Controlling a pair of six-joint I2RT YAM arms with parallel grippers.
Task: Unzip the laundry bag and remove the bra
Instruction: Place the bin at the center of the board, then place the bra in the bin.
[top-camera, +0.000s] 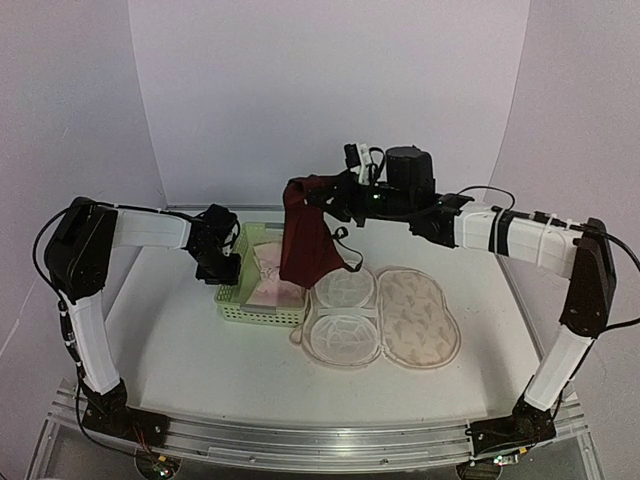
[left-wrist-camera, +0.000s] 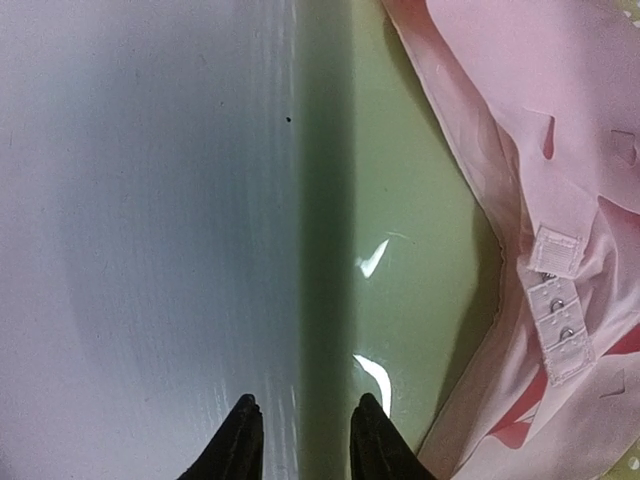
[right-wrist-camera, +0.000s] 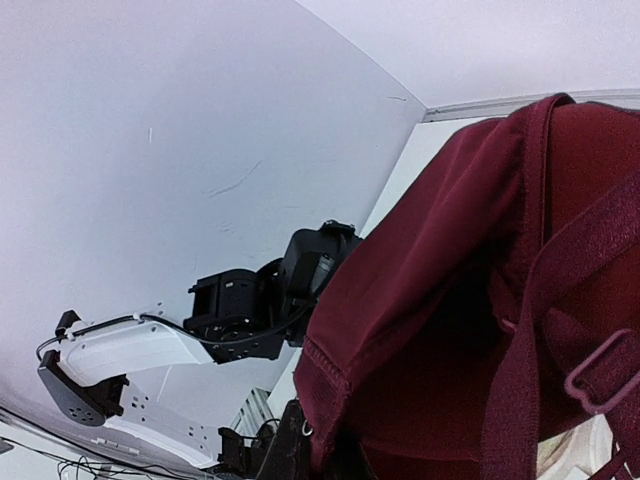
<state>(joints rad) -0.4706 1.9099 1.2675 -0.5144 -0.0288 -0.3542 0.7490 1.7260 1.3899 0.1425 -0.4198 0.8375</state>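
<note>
Above the tabletop, in the overhead view, my right claw is clamped on the bra, which hangs clear of the surface near the light-green basket. The laundry bag lies spread open and flat just right of that basket. My left claw hovers at the basket's left edge. Through the left wrist camera I see its fingertips slightly apart, gripping nothing, with a pink garment lying in the basket. Through the right wrist camera, maroon fabric fills the right side, a strap ring showing.
</note>
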